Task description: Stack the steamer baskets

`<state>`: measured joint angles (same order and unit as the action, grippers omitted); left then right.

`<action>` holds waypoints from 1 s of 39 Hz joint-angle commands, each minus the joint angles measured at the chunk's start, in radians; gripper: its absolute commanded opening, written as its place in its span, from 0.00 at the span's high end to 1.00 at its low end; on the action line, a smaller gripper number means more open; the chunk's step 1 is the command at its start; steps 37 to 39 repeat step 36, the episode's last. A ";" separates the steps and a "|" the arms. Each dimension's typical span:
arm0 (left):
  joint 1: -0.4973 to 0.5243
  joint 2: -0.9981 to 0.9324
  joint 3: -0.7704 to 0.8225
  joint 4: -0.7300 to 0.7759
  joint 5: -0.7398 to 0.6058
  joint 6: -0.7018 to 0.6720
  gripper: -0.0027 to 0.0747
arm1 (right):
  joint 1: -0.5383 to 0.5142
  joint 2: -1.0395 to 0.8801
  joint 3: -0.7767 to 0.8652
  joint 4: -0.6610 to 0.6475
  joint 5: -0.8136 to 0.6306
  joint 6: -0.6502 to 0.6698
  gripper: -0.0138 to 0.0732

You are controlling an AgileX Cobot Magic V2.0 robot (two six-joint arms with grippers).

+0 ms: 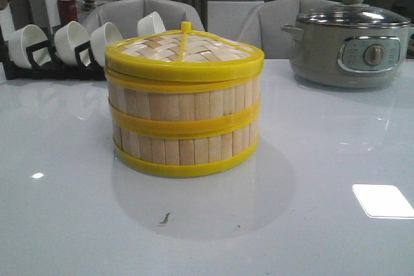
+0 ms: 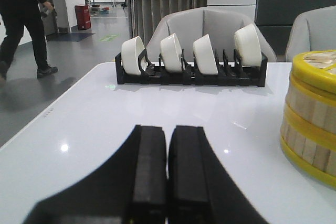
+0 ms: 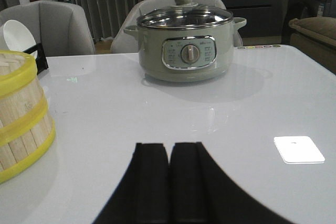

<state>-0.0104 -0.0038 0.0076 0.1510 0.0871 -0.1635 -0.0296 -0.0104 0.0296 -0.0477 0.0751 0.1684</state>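
Centrally, the steamer baskets are sitting stacked one on the other on the white table, with the woven lid capping them. Only the front view is showing the whole stack. The left wrist view is revealing the left gripper pressed closed on nothing, with the bowl rack far behind. The right wrist view is showing the right gripper likewise closed and empty, facing the grey pot.

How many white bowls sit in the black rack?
4, side by side in the dish rack at the table's far left: bowls. None looks hidden.
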 commanded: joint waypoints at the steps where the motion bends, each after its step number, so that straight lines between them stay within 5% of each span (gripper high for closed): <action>1: 0.000 -0.013 0.000 0.001 -0.087 -0.011 0.85 | -0.005 -0.020 -0.014 -0.006 -0.094 0.003 0.78; 39: 0.000 -0.013 0.000 0.001 -0.087 -0.011 0.85 | -0.009 -0.020 -0.014 -0.014 -0.053 -0.011 0.78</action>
